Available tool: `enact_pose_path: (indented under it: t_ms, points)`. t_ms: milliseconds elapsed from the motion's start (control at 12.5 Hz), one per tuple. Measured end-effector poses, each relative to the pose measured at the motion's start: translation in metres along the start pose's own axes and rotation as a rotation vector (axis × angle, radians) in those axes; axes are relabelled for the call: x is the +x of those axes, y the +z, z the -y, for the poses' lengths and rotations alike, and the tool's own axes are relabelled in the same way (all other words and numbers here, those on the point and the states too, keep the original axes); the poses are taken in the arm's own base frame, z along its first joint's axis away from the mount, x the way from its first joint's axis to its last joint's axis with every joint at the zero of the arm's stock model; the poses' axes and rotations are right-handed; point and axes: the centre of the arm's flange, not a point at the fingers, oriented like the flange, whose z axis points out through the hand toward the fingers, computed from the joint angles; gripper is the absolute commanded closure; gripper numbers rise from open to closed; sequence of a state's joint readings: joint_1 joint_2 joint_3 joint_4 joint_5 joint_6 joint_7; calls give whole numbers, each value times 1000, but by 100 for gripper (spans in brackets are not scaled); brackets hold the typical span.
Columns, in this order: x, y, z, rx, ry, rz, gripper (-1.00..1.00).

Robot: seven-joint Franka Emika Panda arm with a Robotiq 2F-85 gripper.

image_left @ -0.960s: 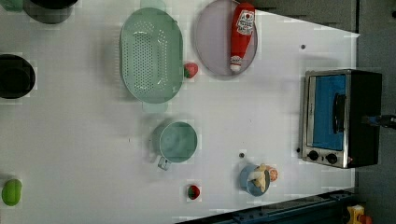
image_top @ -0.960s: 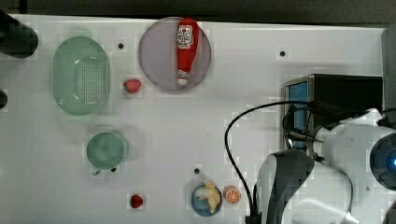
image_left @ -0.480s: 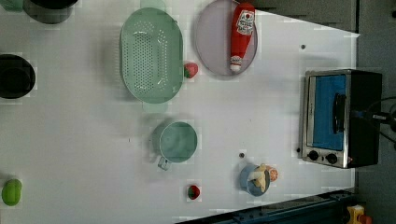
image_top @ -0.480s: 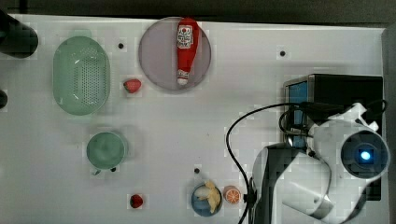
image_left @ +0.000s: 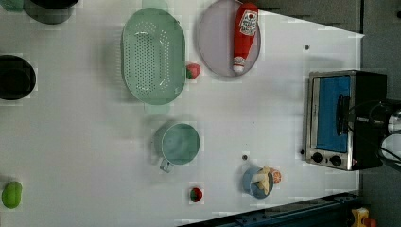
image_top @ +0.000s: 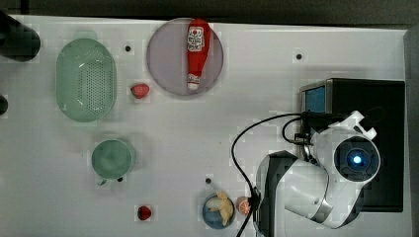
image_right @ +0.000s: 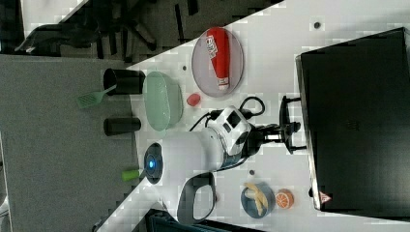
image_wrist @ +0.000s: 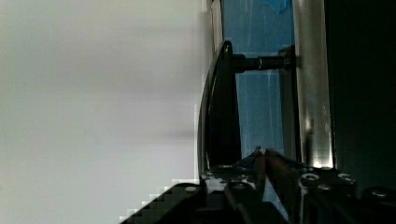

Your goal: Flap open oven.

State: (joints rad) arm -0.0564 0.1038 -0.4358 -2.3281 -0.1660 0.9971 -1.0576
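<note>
One oven (image_left: 344, 118) stands at the table (image_top: 276, 89) edge on the top view's right, door shut. From above, the arm hides much of its front; the left view shows the blue glass and knobs. At the handle (image_wrist: 219, 112), the gripper (image_right: 290, 129) sits narrowly parted; whether it grasps the bar, cannot tell. Bare tabletop lies before the door.

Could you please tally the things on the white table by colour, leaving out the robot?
Green: 3, colander, mug, small green thing
Red: 3, ketchup bottle, two small red pieces
Black: 3, oven, two cups
Grey: 1, plate
Blue: 1, bowl
Yellow: 1, banana
Orange: 1, small round thing
Total: 13
</note>
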Motion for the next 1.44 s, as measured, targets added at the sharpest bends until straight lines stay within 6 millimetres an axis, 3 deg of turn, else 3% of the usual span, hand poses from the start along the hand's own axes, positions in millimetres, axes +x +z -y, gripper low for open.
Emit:
enact_pose_path:
  t_ms: [320, 720, 1120, 1440]
  points:
    - [1, -2, 1, -26, -40, 1, 65]
    - [6, -3, 24, -96, -68, 25, 65]
    - [12, 11, 97, -186, -161, 69, 65]
    - [10, 51, 161, -268, -211, 100, 65]
